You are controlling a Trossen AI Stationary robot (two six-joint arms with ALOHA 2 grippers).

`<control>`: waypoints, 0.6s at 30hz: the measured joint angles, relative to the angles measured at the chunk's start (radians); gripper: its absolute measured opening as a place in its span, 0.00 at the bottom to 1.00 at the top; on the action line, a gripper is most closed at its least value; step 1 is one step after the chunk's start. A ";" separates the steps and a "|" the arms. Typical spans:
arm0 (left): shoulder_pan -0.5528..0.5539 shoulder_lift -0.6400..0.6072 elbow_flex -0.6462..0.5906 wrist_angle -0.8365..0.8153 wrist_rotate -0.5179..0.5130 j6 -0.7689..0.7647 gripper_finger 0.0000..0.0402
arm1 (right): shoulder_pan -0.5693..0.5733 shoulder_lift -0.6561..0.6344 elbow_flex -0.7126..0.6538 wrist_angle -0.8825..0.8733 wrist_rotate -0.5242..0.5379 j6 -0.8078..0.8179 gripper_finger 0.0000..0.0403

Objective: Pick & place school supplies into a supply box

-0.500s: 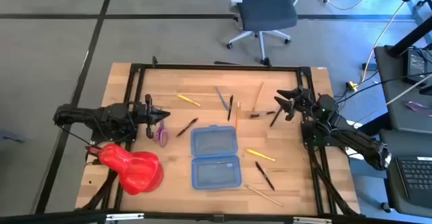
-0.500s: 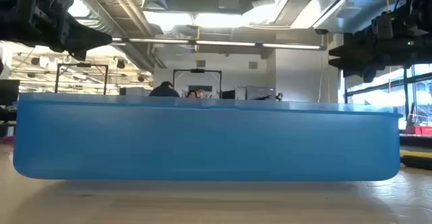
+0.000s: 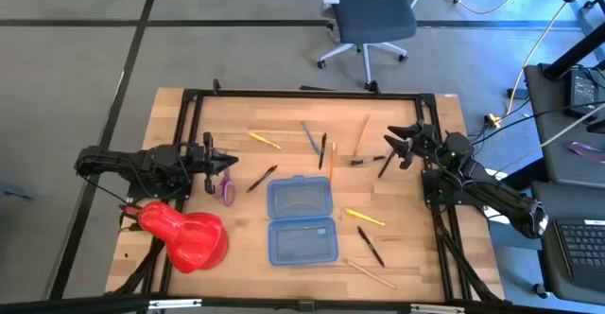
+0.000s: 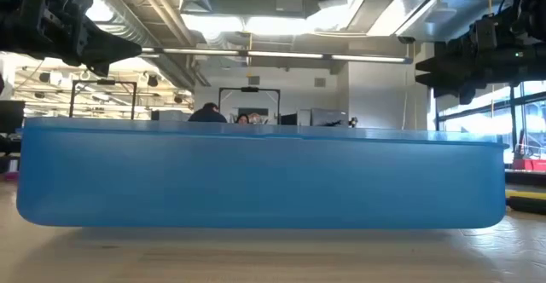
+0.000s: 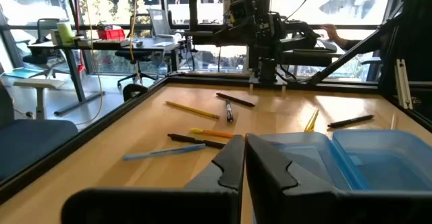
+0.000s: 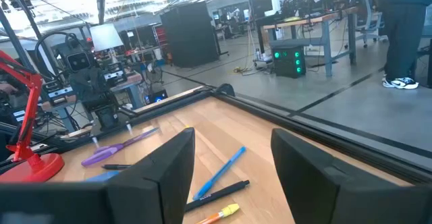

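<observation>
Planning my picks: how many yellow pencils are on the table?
2. The far yellow pencil lies beyond the supply box, toward the left arm's side; the near yellow pencil lies just right of the box. None looks hidden.

Place: an open-plan robotics lab or tech office.
Ceiling: bare ducts, pipes and strip lights (image 4: pixel 256 54) run overhead.
Floor: smooth grey flooring around a wooden counter (image 3: pixel 284 115) set in a black metal frame.
Furniture: a rolling office chair (image 3: pixel 371 16) behind the counter, and desks with more chairs by large windows (image 5: pixel 108 8).
Equipment: a laptop (image 3: pixel 579 248) on a side desk, cables on the floor, black cabinets, and a box with green lights (image 6: pixel 289 57).
People: some sit at screens far back (image 4: pixel 209 112).
</observation>
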State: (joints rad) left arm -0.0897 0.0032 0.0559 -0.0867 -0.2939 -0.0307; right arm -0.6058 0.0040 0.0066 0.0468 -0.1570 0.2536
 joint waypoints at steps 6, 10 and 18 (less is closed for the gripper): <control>0.000 0.000 0.000 0.000 0.000 0.000 0.03 | 0.000 0.000 0.000 0.000 0.000 0.000 0.50; 0.000 0.000 0.000 0.000 0.000 0.000 0.02 | 0.000 0.000 0.000 0.000 0.000 0.000 0.50; 0.000 0.000 0.000 0.000 0.000 0.000 0.01 | 0.000 0.000 0.000 0.000 0.000 0.000 0.50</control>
State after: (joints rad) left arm -0.0895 0.0032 0.0555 -0.0868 -0.2939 -0.0307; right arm -0.6056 0.0040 0.0065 0.0467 -0.1572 0.2536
